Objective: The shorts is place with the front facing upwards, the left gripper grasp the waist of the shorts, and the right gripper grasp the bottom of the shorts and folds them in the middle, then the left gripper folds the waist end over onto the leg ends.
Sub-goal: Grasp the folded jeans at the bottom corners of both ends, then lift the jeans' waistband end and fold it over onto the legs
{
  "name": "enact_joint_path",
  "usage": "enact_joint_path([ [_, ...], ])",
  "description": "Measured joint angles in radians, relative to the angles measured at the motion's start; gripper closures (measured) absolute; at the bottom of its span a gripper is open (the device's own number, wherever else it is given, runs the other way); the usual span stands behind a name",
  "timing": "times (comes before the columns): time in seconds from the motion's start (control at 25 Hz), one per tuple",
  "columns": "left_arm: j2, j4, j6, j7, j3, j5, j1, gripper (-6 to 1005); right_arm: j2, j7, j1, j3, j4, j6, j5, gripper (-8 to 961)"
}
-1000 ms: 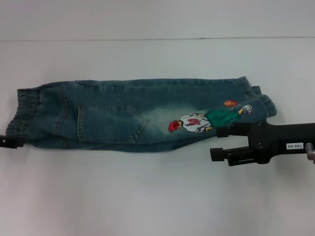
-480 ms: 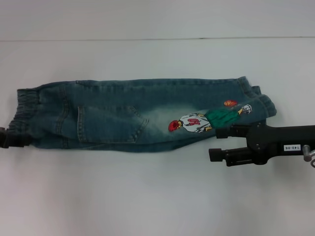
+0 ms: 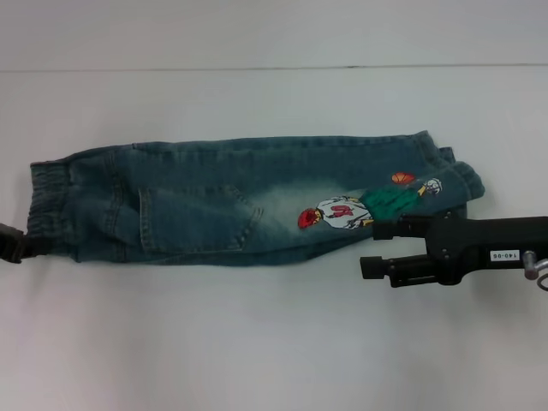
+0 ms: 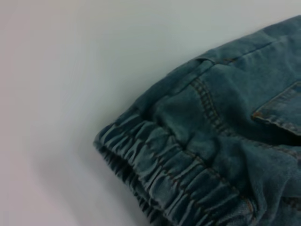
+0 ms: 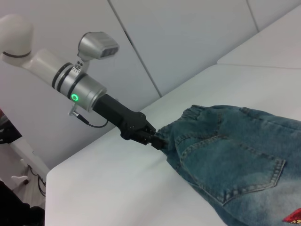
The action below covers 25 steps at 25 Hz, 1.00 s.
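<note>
The blue denim shorts (image 3: 223, 201) lie folded lengthwise on the white table, waist at the left and leg ends at the right, with a cartoon patch near the legs. My left gripper (image 3: 26, 248) is at the near corner of the elastic waist. The right wrist view shows the left gripper (image 5: 151, 138) closing on that waist corner of the shorts (image 5: 235, 155), with the cloth drawn to a point. The left wrist view shows the waistband, part of a back pocket and the table. My right gripper (image 3: 372, 248) stands open at the near edge of the leg ends, its upper finger above the denim.
The white table (image 3: 257, 342) stretches wide in front of and behind the shorts. Its far edge meets another white table (image 3: 274, 34). The left arm's silver wrist with a green light (image 5: 77, 92) reaches in over the table's left edge.
The waist end and the whole shorts have shifted slightly to the right with the left gripper. The right gripper has come down a little.
</note>
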Motion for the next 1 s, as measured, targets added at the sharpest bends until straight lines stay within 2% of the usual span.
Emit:
enact_joint_path([
  [0.2, 0.002, 0.029, 0.063, 0.012, -0.005, -0.025, -0.007, 912, 0.0, 0.009, 0.0, 0.001, -0.001, 0.024, 0.0, 73],
  [0.24, 0.006, 0.035, 0.088, 0.022, -0.009, -0.043, -0.01, 921, 0.0, 0.009, -0.001, 0.002, -0.001, 0.03, 0.0, 74],
  [0.4, 0.015, 0.075, 0.152, 0.028, -0.011, -0.091, -0.017, 956, 0.012, -0.01, -0.005, 0.005, -0.001, 0.062, 0.004, 271],
  [0.64, 0.029, 0.137, 0.252, 0.026, -0.011, -0.151, -0.052, 957, 0.025, -0.053, -0.005, 0.044, 0.046, 0.122, 0.051, 528],
  [0.8, 0.043, 0.159, 0.309, 0.02, -0.012, -0.221, -0.086, 957, 0.041, -0.153, -0.013, 0.083, 0.137, 0.215, 0.185, 640],
  [1.0, 0.044, 0.174, 0.363, -0.009, -0.012, -0.35, -0.135, 958, 0.055, -0.451, -0.003, 0.103, 0.384, 0.402, 0.464, 756],
])
